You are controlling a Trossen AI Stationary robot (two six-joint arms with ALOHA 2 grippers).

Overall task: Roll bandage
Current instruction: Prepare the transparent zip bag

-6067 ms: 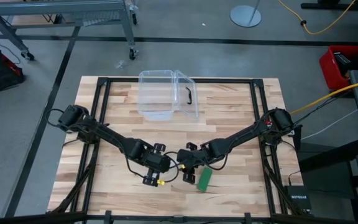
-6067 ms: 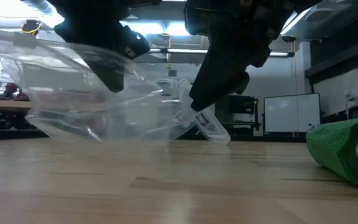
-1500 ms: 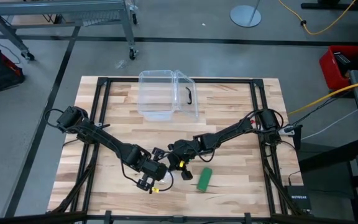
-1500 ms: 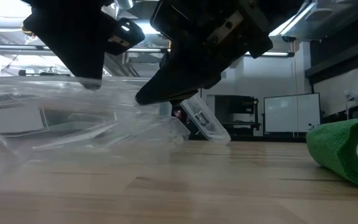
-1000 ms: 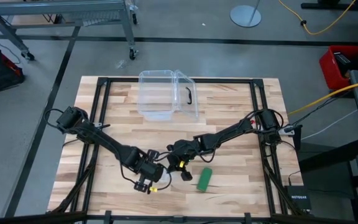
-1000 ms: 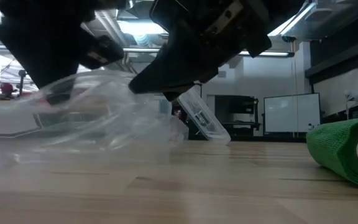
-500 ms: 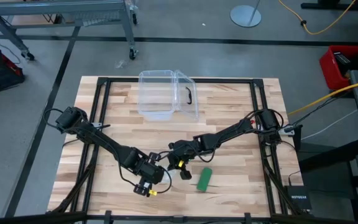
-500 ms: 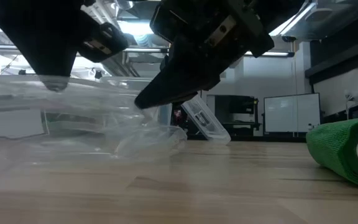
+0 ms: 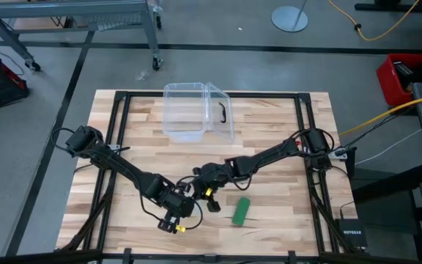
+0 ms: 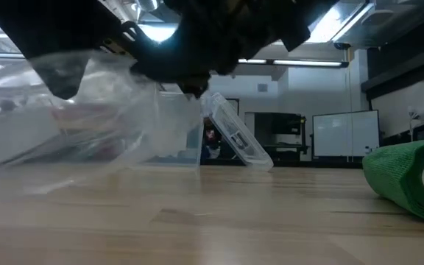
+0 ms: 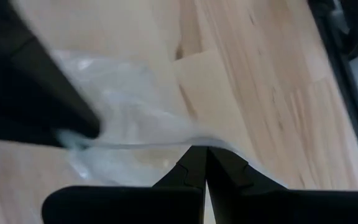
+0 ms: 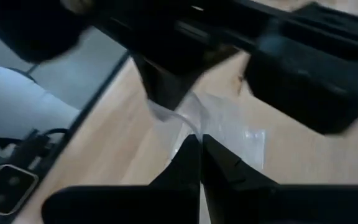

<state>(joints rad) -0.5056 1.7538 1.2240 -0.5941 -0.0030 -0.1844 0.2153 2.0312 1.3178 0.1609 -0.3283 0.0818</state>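
Lab: framed workbench [image 9: 269, 125], concrete floor [image 9: 64, 59].

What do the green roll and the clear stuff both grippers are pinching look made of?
Bandage: looks like matte green cloth, a dull fuzzy surface in the low view. Wrapper: thin clear plastic film, probably; see-through, crinkled and glinting, pinched by the left gripper and right gripper.

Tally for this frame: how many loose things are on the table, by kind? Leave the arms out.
Green bandage roll: 1
Clear plastic box with a black handle: 1
Crinkly clear plastic wrapper, pinched between both arms' fingers: 1
Total: 3
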